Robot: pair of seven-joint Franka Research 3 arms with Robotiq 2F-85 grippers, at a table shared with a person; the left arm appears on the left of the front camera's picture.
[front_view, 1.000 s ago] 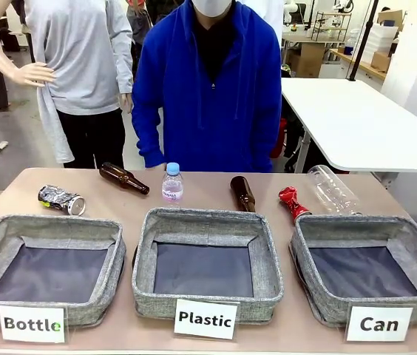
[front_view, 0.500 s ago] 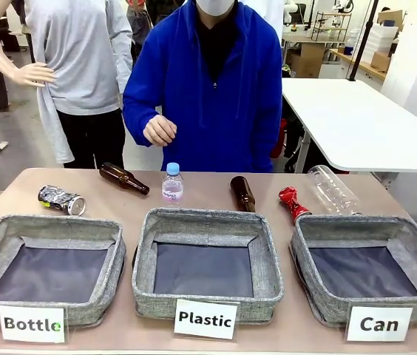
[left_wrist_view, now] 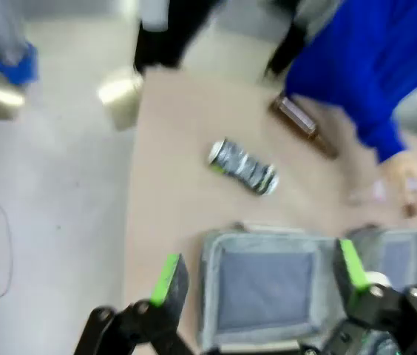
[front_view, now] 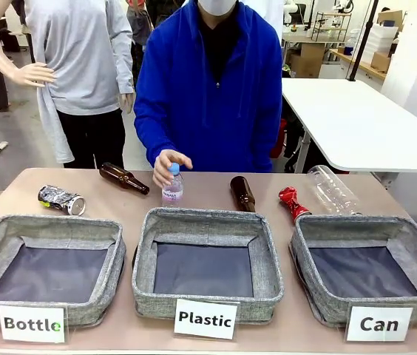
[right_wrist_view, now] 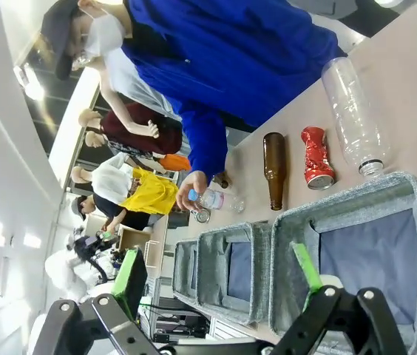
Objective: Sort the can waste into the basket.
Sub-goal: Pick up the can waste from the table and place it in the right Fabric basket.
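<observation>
A crushed silver-grey can (front_view: 61,200) lies at the table's far left, behind the "Bottle" basket; the left wrist view shows this silver can (left_wrist_view: 243,167) beyond its basket. A crushed red can (front_view: 293,203) lies just behind the "Can" basket (front_view: 364,313) at the right, and the red can (right_wrist_view: 316,157) sits between a brown bottle and a clear bottle in the right wrist view, above the Can basket (right_wrist_view: 408,194). My left gripper (left_wrist_view: 260,270) hangs open high above the table's left end. My right gripper (right_wrist_view: 219,270) is open too, held above the baskets.
The person's hand (front_view: 170,164) rests on the cap of a small plastic bottle (front_view: 172,185). Two brown glass bottles (front_view: 123,177) (front_view: 242,193) and a large clear bottle (front_view: 331,188) lie along the far side. "Bottle" (front_view: 46,233) and "Plastic" (front_view: 207,222) baskets stand left and centre.
The person's hand came up from behind the table, then reached down onto the small plastic bottle's cap. The cans and baskets have not moved.
</observation>
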